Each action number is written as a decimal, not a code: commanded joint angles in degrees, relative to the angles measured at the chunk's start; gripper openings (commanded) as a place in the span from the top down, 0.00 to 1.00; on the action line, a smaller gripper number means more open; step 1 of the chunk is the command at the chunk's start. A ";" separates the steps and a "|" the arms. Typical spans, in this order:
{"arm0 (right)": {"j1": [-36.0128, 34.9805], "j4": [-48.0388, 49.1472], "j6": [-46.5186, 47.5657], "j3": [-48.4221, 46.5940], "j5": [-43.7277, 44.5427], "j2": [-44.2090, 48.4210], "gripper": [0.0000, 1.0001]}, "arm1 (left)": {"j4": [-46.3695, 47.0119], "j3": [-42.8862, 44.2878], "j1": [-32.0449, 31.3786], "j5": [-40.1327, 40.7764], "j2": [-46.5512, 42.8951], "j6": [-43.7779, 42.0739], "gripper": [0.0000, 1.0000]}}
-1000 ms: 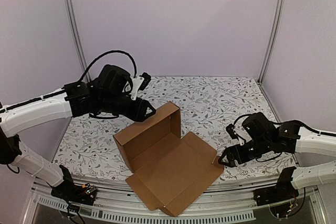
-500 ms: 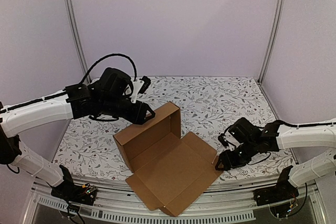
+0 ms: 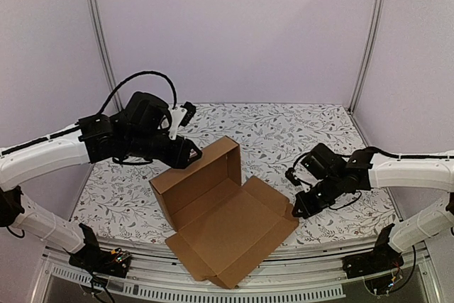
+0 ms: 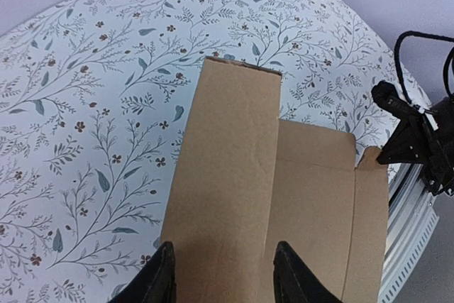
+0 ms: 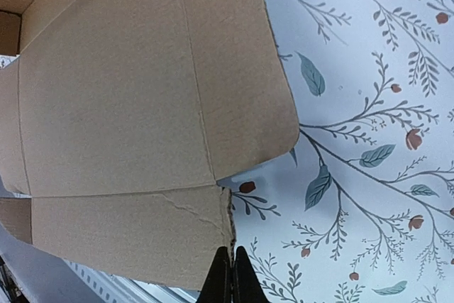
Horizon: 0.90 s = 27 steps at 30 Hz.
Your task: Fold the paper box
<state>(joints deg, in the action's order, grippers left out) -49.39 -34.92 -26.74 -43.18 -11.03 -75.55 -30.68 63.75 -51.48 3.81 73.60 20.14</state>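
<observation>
The paper box is a brown cardboard sheet lying partly folded in the middle of the table, its back wall raised and its front flaps flat. My left gripper sits at the top edge of that back wall. In the left wrist view its fingers stand apart with a cardboard panel between them, and the gripper is open. My right gripper is at the right corner of the flat flap. Seen from the right wrist, that gripper is shut, its tips at the flap's ragged edge.
The table carries a floral cloth, bounded by lilac walls and metal posts. The box's front flap reaches over the table's front rail. The right arm shows at the far side of the left wrist view.
My right gripper has shut and moved left up to the flap's corner. The left arm and the box have shifted slightly left.
</observation>
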 commanded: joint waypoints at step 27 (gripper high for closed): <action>-5.00 -27.12 65.19 -38.56 23.96 0.75 1.00 | -2.08 0.31 -0.28 4.23 -7.34 -2.70 0.51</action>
<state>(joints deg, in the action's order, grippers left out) -54.06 -58.43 24.88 -79.99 12.38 -75.61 -34.30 65.87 -51.48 9.23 66.37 17.17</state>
